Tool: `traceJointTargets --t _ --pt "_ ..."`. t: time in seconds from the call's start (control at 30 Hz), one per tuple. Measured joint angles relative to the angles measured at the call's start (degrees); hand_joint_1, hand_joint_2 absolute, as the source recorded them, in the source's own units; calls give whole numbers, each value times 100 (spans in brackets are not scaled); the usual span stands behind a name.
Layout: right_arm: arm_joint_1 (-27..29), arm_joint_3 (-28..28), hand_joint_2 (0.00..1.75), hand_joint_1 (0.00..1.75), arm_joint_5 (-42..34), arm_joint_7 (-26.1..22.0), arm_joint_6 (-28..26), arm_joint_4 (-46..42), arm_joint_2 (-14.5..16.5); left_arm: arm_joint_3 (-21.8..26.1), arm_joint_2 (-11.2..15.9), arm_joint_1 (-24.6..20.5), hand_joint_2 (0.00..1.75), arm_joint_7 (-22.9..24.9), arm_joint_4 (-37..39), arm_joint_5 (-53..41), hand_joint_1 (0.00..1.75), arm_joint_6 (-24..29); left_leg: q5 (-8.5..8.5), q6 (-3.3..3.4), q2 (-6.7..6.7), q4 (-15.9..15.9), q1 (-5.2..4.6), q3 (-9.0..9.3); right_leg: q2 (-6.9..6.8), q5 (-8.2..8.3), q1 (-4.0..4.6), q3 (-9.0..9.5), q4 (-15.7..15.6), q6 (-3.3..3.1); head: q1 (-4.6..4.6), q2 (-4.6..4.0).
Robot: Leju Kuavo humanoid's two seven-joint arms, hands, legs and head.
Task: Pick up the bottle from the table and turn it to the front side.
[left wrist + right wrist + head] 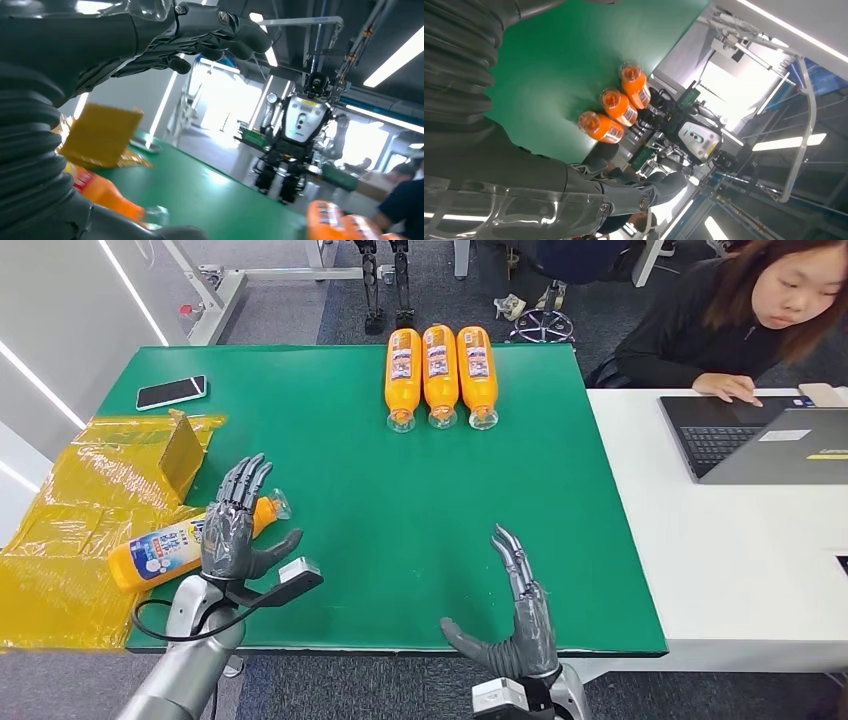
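A green table [400,500] sits beside a white desk [720,540] where a person [730,320] works at a laptop [760,445]. Near the table's left edge, an orange bottle [160,552] lies on its side, partly on a yellow plastic bag [90,500], its clear cap toward the table's middle. The left hand [232,525] spreads over the bottle with fingers apart, not closed on it. The right hand [520,615] hovers near the front edge, fingers apart, holding nothing. Three orange bottles [440,375] lie side by side at the far edge, and a phone [171,392] rests near the far left corner.
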Motion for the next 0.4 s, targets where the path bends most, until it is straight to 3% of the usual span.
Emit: traceJointTargets --t 0.4 --pt "390 -633 175 0 -89 -294 -63 -545 -5 -633 -674 640 175 -333 -1730 2138 0 -1205 -3 1 -3 -1 3 -1 -5 -1 0 0 0 0 0 0"
